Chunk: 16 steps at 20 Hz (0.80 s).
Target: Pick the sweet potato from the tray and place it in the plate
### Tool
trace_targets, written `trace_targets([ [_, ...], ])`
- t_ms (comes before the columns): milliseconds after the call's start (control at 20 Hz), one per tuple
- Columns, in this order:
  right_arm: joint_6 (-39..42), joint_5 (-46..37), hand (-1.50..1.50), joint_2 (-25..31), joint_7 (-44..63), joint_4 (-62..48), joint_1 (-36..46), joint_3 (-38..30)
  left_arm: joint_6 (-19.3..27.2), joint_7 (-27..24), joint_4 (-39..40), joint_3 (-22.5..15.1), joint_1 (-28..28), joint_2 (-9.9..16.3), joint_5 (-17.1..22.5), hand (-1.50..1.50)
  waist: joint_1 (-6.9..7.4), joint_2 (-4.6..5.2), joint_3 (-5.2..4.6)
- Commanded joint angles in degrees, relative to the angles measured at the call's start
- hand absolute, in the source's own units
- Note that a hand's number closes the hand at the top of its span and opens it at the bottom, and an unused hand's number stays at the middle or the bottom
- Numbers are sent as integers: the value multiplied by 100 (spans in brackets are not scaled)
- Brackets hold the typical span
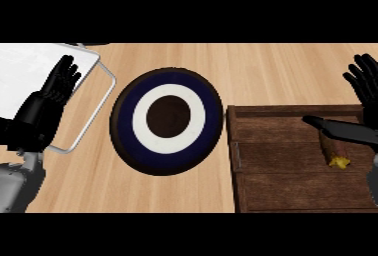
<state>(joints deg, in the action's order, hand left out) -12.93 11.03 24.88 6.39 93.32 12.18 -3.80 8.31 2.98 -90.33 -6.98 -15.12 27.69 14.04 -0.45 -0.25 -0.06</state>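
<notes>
Hovering spread over the potato [336,152] in the tray [295,185], right hand [365,100] risking a thumb nudge sideways; left hand [46,105] resting open; plate [167,121] waiting.

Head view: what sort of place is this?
Probably a kitchen counter: a light wooden countertop holding a round navy-and-white ringed plate, a dark wooden slatted tray with a brown sweet potato, and a white wire-handled board.

The light plank-grained wooden counter [244,70] looked smooth and matt. Right of the glossy round plate with navy, white and brown rings [167,121], the dark brown slatted wooden tray [288,175] looked rougher; left of it lay a white sheet with a thin metal frame [96,107].
</notes>
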Motion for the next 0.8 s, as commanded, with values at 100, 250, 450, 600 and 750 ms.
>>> trace_targets([
  [100, 1124, -114, -150, 1631, 1723, 92, -9, 95, -119, -54, 97, 110, 84, 7, 69, 0, -13, 10, -16],
  [250, 1969, 214, -150, 2212, 2568, 60, 164, 263, 15, 127, 62, 21, -246, -66, -64, 0, -29, 22, -11],
  [450, 2936, 665, -150, 2618, 3210, 110, 211, 537, -313, -98, 109, 244, -45, 129, 99, 0, 75, 24, -10],
  [600, 3407, 928, -150, 2735, 3715, -12, 444, 720, -171, 247, 7, 145, -230, -43, 62, 0, 96, 33, 0],
  [750, 3651, 990, -150, 2584, 4009, -191, 704, 755, -390, 35, -18, 302, -1, 24, 28, 0, 95, 30, 3],
])
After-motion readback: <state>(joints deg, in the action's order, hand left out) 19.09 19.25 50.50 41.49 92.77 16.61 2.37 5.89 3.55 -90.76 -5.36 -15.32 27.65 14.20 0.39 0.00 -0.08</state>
